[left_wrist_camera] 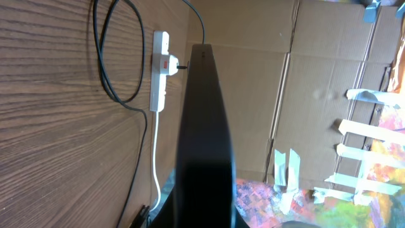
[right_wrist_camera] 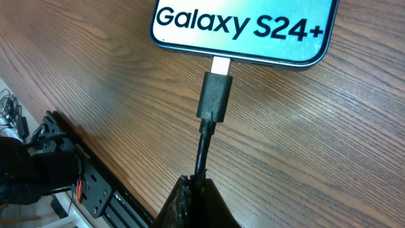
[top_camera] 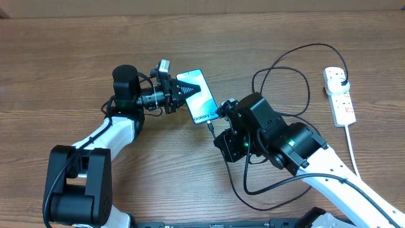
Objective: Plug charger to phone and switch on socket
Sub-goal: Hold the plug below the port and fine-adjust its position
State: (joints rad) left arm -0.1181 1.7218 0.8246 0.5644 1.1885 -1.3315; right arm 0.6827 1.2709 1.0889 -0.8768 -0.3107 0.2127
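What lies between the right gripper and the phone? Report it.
The charger's connector, its metal tip showing at the phone; the right gripper pinches the cable just behind. Right wrist view.

Overhead: fixed high, looks down at a slant on the tabletop. It sits far enough back to take in the whole workspace, with the phone mid-frame and the socket near the right edge.

Left wrist: low over the tabletop, rolled a quarter turn, so wood runs down the left side and a cardboard wall fills the right. Faces across toward the socket, mid-range.

Right wrist: very close, angled down at the phone's lower end and the charger tip.

Overhead and left wrist share the socket and the charger loop. Overhead and right wrist share the phone end with the tip.
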